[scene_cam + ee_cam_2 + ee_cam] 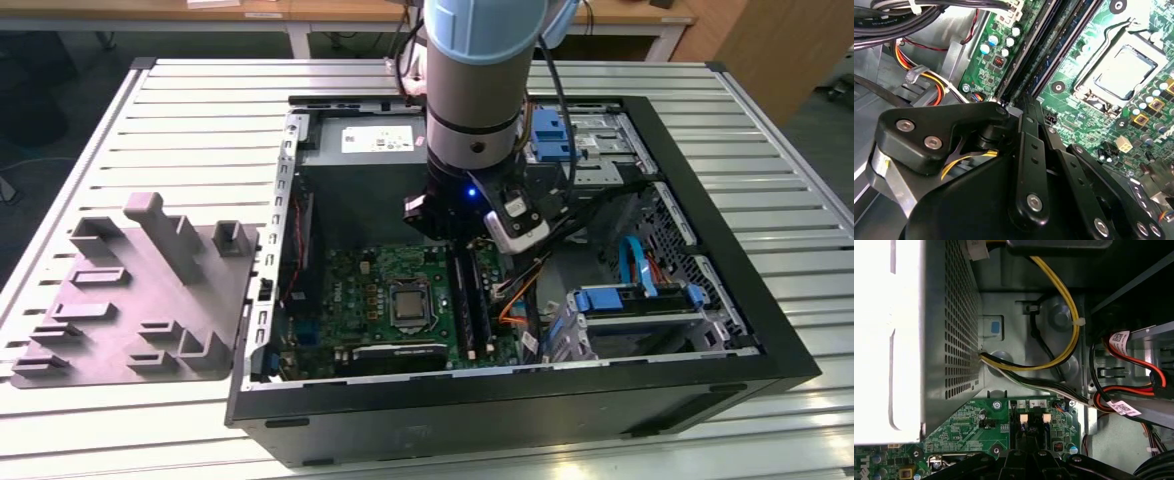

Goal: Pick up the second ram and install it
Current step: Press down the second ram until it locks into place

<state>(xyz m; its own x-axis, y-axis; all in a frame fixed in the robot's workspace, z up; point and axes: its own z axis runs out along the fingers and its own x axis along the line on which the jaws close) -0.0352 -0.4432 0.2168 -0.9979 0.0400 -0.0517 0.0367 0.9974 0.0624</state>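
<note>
Exterior view: hand (461, 245), grip state unclear, hangs over motherboard (387, 300) memory slots (467, 295), hemmed by case walls (274, 250).

Readable: digits 1, 2 on small white slot markers (1034, 403) at motherboard (969, 432) edge in the first wrist view. Cable tags (1120, 342) and PSU label (378, 138) carry print, illegible

Overexposed glare whitens the power supply (884, 340).

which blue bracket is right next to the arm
The far blue bracket, at the arm's edge; the near blue bracket sits apart by the blue cable.
</note>
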